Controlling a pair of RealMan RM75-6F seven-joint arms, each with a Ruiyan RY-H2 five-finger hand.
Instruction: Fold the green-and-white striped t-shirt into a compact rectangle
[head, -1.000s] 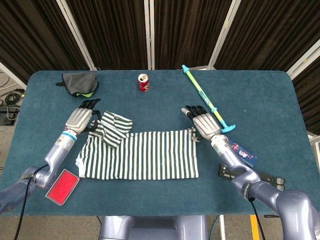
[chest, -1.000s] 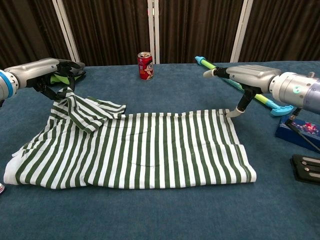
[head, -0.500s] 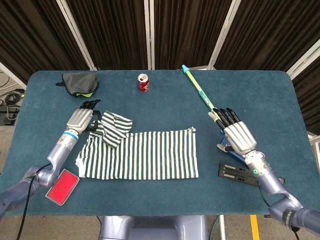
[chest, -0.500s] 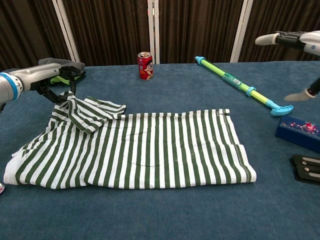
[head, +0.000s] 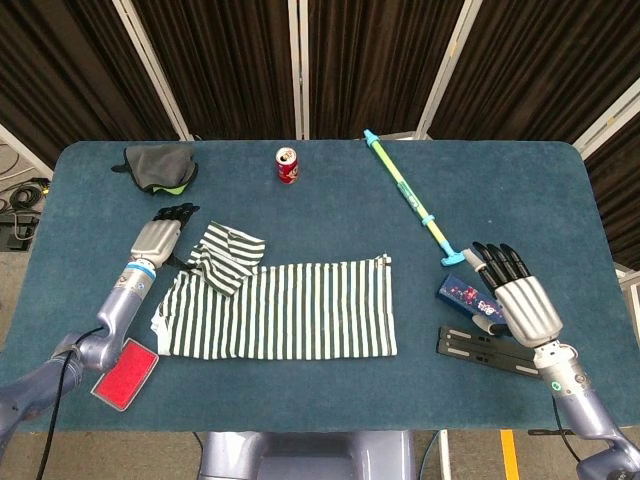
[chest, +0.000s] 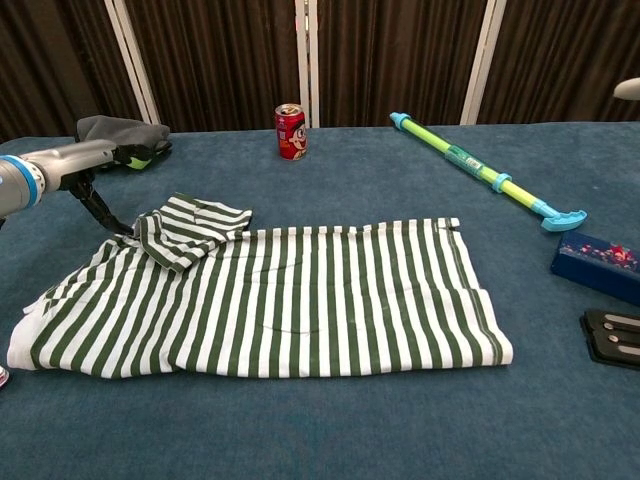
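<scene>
The green-and-white striped t-shirt (head: 280, 308) (chest: 270, 300) lies flat on the blue table as a wide rectangle. Its left sleeve (head: 228, 255) (chest: 190, 225) is folded inward on top of it. My left hand (head: 158, 238) (chest: 85, 165) hovers just left of that sleeve. Its fingers are stretched out and the thumb points down toward the sleeve's edge, with no cloth held. My right hand (head: 520, 300) is far off to the right of the shirt, fingers spread and holding nothing. Only a sliver of it shows at the edge of the chest view.
A red can (head: 288, 165) (chest: 290, 131) stands behind the shirt. A grey-green cloth (head: 160, 167) lies at the back left, and a green-blue stick (head: 410, 200) at the back right. A blue box (head: 462, 293) and a black plate (head: 490, 350) lie under my right hand. A red card (head: 125, 372) sits front left.
My right hand left the shirt's right corner and drew back to the right and toward me. My left hand lowered and let go of the sleeve, which now lies flat.
</scene>
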